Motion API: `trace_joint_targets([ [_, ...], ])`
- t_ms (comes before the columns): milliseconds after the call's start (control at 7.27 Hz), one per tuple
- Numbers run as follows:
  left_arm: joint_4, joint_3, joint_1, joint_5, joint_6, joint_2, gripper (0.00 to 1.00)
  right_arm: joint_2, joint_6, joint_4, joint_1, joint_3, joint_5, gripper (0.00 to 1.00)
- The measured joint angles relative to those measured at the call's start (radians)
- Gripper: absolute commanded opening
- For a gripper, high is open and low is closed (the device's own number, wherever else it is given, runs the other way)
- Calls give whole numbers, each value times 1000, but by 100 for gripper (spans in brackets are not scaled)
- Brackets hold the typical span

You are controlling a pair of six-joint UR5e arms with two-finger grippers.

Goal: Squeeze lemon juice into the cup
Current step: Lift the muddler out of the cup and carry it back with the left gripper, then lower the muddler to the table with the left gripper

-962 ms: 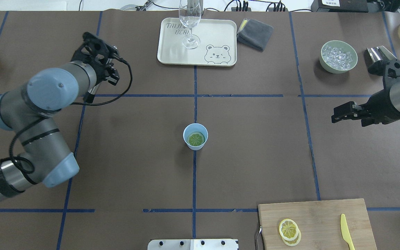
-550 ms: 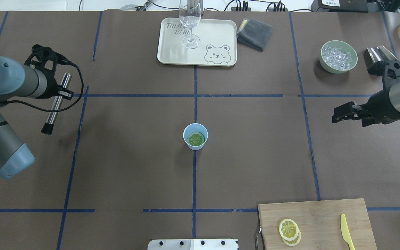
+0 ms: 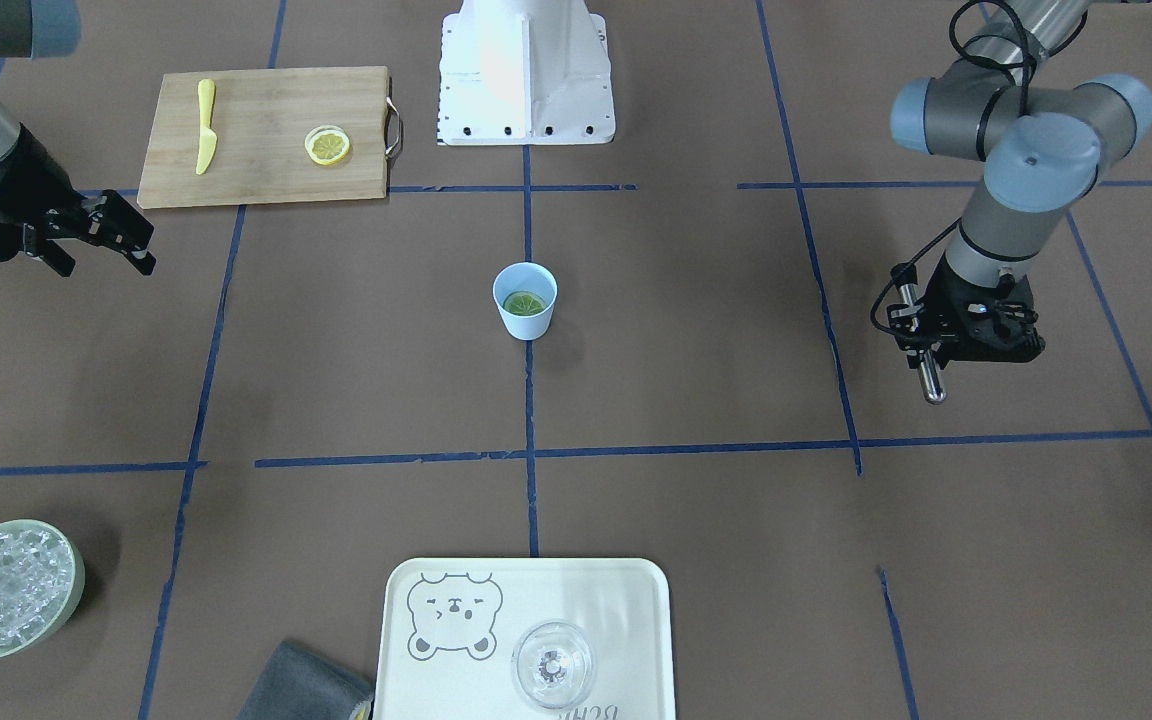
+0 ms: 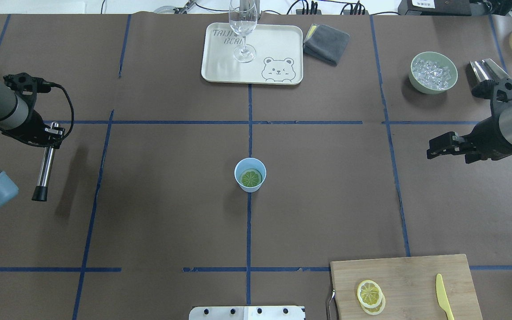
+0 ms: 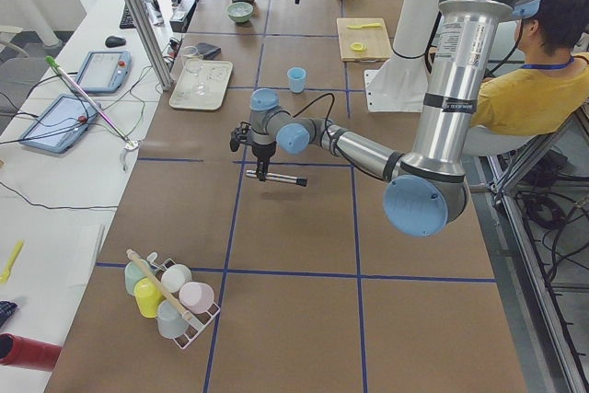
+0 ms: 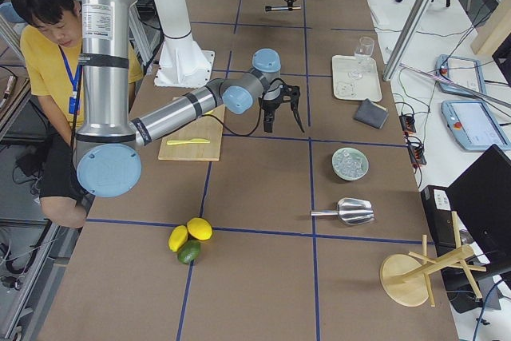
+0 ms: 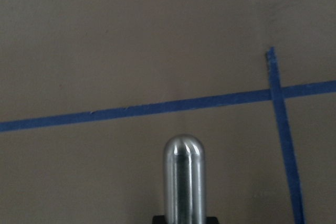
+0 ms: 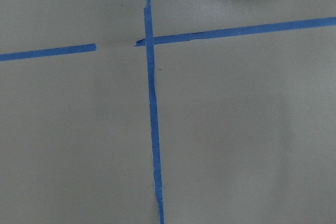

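The light-blue cup [image 4: 250, 174] stands at the table's middle and also shows in the front view [image 3: 525, 300]. A round segmented slice that looks green [image 4: 251, 178] lies inside it. Two yellow lemon slices [image 4: 370, 294] lie overlapped on the wooden cutting board [image 4: 416, 273], also in the front view [image 3: 327, 146]. My left gripper [image 4: 53, 131] is at the far left, shut on a metal rod [image 4: 44, 168] that hangs over the table; its rounded end shows in the left wrist view [image 7: 184, 177]. My right gripper [image 4: 434, 147] is open and empty at the right, far from cup and board.
A cream tray [image 4: 282, 49] with a clear stemmed glass [image 4: 242, 31] stands at the back. A grey cloth [image 4: 326, 42], a pale-green bowl of ice [image 4: 434, 72] and a metal scoop [image 4: 482, 69] are nearby. A yellow knife [image 4: 443, 295] lies on the board.
My left arm has swung back to the table's left side, away from the middle, with the metal rod in its grip. The right arm has barely moved.
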Motion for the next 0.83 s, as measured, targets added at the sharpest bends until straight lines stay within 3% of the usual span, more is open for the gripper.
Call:
trace_joint_targets([
  [825, 9, 145, -66, -12, 140, -23, 0, -7, 10, 2, 1, 7, -2, 100],
])
